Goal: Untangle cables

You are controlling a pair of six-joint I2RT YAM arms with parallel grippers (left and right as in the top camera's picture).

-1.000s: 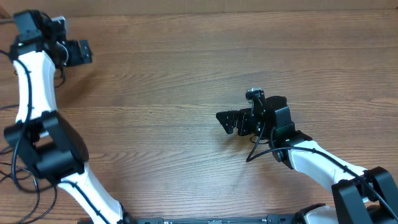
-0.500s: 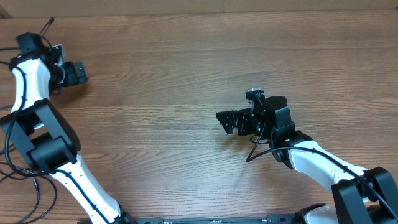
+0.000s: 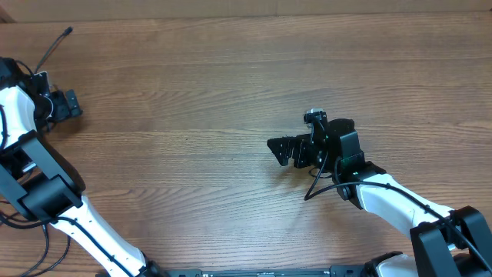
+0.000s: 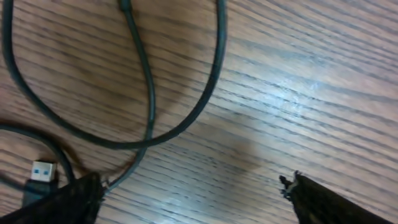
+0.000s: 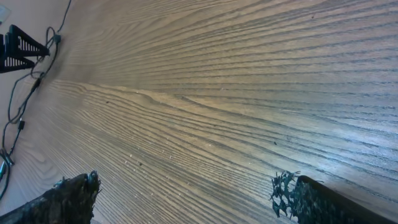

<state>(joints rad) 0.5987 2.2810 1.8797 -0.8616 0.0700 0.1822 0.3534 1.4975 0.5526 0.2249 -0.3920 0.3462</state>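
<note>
Dark cables (image 4: 149, 99) lie in loops on the wooden table in the left wrist view, with a USB plug (image 4: 38, 175) that has a blue insert at the lower left. My left gripper (image 4: 193, 190) is open just above them, and its left finger is close to the plug. In the overhead view the left gripper (image 3: 68, 104) is at the table's far left edge, and a black cable end (image 3: 55, 45) sticks up beside it. My right gripper (image 3: 275, 151) is open and empty over bare wood at mid-table; it also shows in the right wrist view (image 5: 186, 193).
Thin cables (image 5: 22, 99) show at the far left of the right wrist view, by the table edge. More loose wiring (image 3: 23, 219) lies on the table's left side near the left arm's base.
My left arm has swung left and slightly toward the front, from the back-left area to the table's left edge. The right arm has not moved.
</note>
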